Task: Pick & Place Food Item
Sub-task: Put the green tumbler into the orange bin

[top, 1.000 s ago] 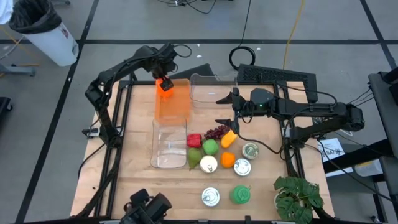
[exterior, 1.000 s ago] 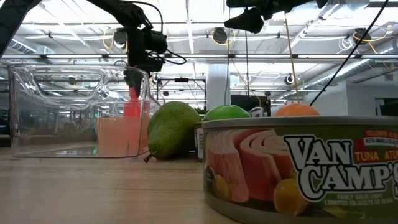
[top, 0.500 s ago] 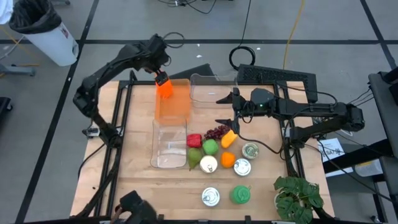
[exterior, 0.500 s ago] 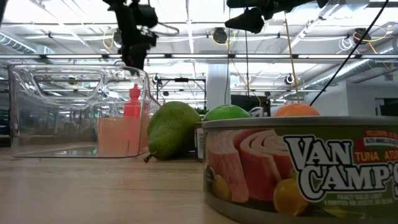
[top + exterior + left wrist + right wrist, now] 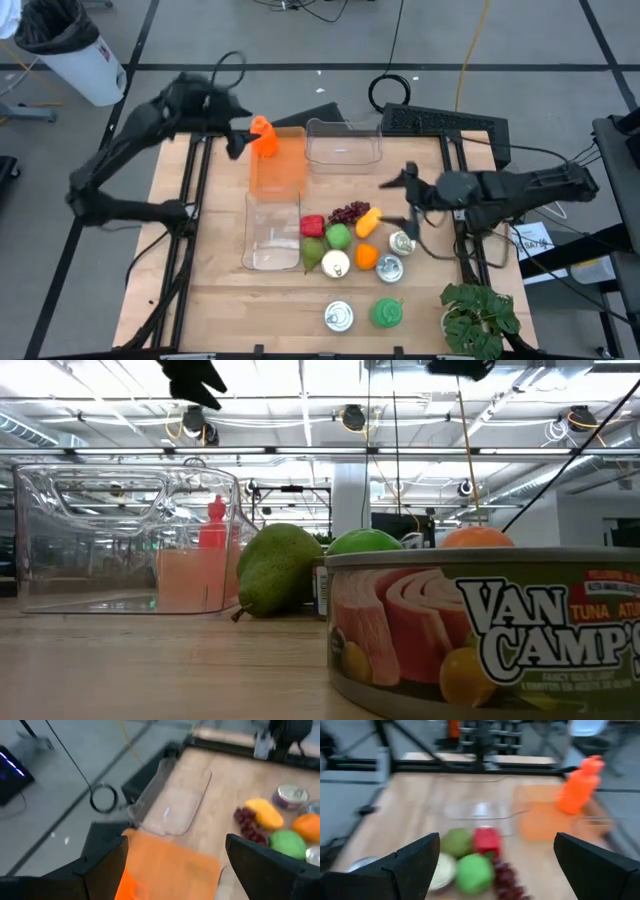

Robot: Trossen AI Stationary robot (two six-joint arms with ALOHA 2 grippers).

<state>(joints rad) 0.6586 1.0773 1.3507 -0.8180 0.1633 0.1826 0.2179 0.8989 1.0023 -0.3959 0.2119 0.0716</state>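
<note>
Left tool above wooden table, gaping.

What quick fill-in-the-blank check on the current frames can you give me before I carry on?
1. The orange bottle stands in the ____ bin.
2. The left gripper holds ____.
3. The right gripper hangs with its fingers ____.
4. The pear lies right beside the ____ bin.

Missing words: orange; nothing; open; clear
</note>
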